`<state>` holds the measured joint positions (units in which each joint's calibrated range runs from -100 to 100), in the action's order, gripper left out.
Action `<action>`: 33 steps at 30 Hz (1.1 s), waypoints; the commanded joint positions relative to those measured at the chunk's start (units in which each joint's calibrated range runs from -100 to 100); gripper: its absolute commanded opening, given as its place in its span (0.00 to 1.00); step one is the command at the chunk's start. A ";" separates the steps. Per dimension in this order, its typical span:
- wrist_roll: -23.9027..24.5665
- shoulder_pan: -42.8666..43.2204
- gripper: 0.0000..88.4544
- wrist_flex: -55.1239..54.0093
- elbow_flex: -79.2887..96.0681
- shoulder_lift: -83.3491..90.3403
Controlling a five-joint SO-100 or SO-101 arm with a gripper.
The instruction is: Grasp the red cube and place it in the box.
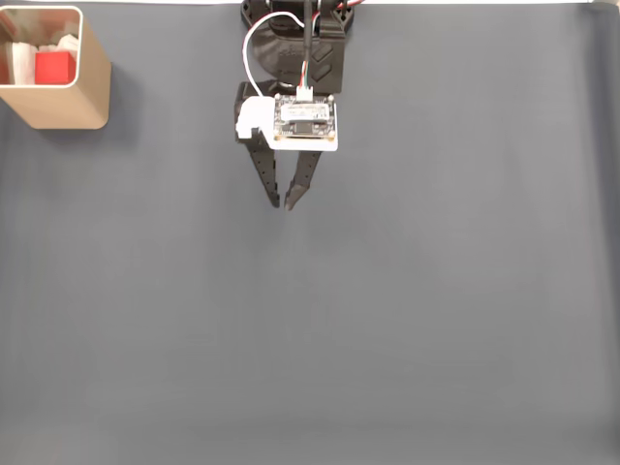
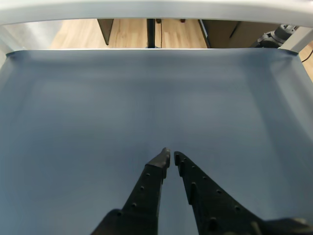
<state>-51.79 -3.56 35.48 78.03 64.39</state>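
- Count, fixed view: 1 red cube [image 1: 55, 68], 1 box [image 1: 58, 102], 1 gripper [image 1: 282, 204], all over one grey mat [image 1: 387, 320].
- Gripper is hanging at top centre of the fixed view w/ both black fingers pointing down-frame; tips are sitting nearly pressed together, just a sliver of gap btwn them, nothing pinched.
- Wrist view is showing the same: gripper [image 2: 170, 157] entering from bottom edge, two fingertips [image 2: 161, 159] almost meeting, bare mat [image 2: 98, 122] beyond them.
- Cube is sitting inside the box, well apart from the gripper: far to the fingers' left and up-frame in the fixed view, near the top-left corner.
- Inside the box, the cube is resting toward the right wall, w/ white padding [image 1: 19, 58] beside it on the left.
- Cube's faces are lying roughly square to the box walls and frame edges; being a cube, no long axis to tell.
- Box is standing upright, opening facing the camera, tan outer wall showing below and to the right of the rim; part of it is running off the frame's left edge.
- White circuit board [image 1: 305, 119] is riding on the wrist just behind the fingers, w/ a white cable [image 1: 254, 44] looping up from it toward the arm base.
- Wrist view: wood floor [image 2: 132, 34] showing past the mat's far edge.
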 commanded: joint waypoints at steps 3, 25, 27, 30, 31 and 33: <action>0.15 2.07 0.00 -1.30 6.73 8.57; 2.10 3.92 0.00 20.99 21.79 33.09; 2.00 3.13 0.00 23.54 21.79 33.70; 2.00 2.85 0.00 26.49 21.79 34.22; 1.90 2.85 0.00 27.47 21.79 34.48; 1.81 2.92 0.00 29.52 21.79 35.00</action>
<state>-50.09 -0.30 62.53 99.01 98.35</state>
